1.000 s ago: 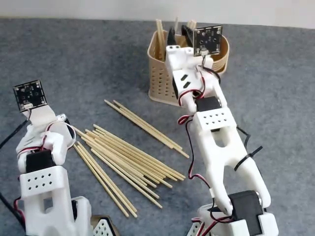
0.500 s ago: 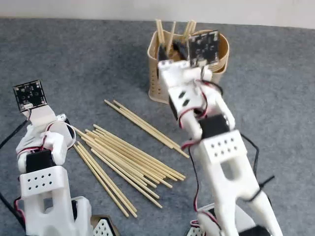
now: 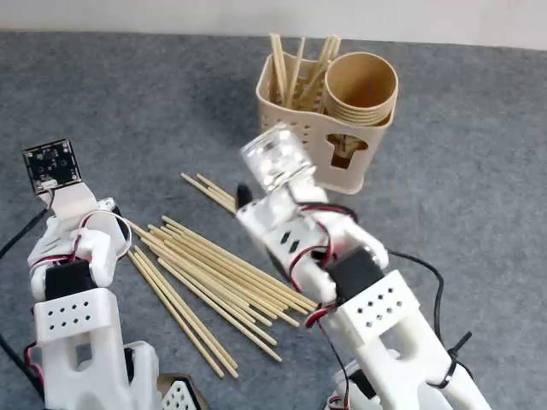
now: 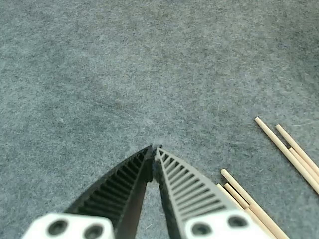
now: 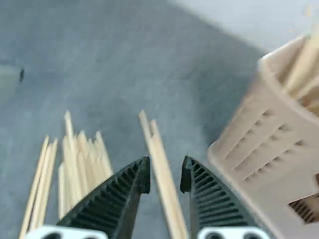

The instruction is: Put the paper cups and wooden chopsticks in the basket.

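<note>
Since the pair of chopsticks [image 5: 160, 164] lies flat on the grey mat [image 3: 128, 102] near the basket [image 3: 295, 141], with its long line running right between the two fingers, the right gripper [image 5: 164, 174] sits over it with fingers spread apart, one on each side, holding nothing. I think it just has to go down and squeeze across the sticks. The big pile of chopsticks [image 3: 224, 275] lies between the arms, the paper cups [image 3: 361, 85] sit in the basket, and the left gripper [image 4: 153, 149], pressed together, is farther off.
</note>
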Controlling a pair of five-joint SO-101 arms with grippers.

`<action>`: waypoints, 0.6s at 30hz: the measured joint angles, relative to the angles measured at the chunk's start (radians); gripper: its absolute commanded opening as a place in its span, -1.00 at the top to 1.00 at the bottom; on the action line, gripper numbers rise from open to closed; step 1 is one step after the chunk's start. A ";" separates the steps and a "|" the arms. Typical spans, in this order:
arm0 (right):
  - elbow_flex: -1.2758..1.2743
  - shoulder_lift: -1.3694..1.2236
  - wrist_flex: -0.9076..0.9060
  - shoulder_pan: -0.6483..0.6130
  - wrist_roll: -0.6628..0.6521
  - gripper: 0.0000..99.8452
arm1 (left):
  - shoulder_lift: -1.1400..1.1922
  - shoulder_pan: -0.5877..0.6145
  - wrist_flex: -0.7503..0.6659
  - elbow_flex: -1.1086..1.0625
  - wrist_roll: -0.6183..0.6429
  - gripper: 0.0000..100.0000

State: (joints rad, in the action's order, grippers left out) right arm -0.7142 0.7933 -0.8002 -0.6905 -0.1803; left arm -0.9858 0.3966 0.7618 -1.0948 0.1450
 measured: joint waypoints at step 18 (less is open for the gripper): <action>0.160 -0.336 -0.278 -0.054 -0.126 0.76 | 0.000 0.000 -0.003 0.000 0.000 0.94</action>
State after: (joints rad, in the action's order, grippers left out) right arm -0.5547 0.4572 -1.0779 -0.7442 -0.3061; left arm -0.9858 0.3966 0.7587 -1.0948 0.1450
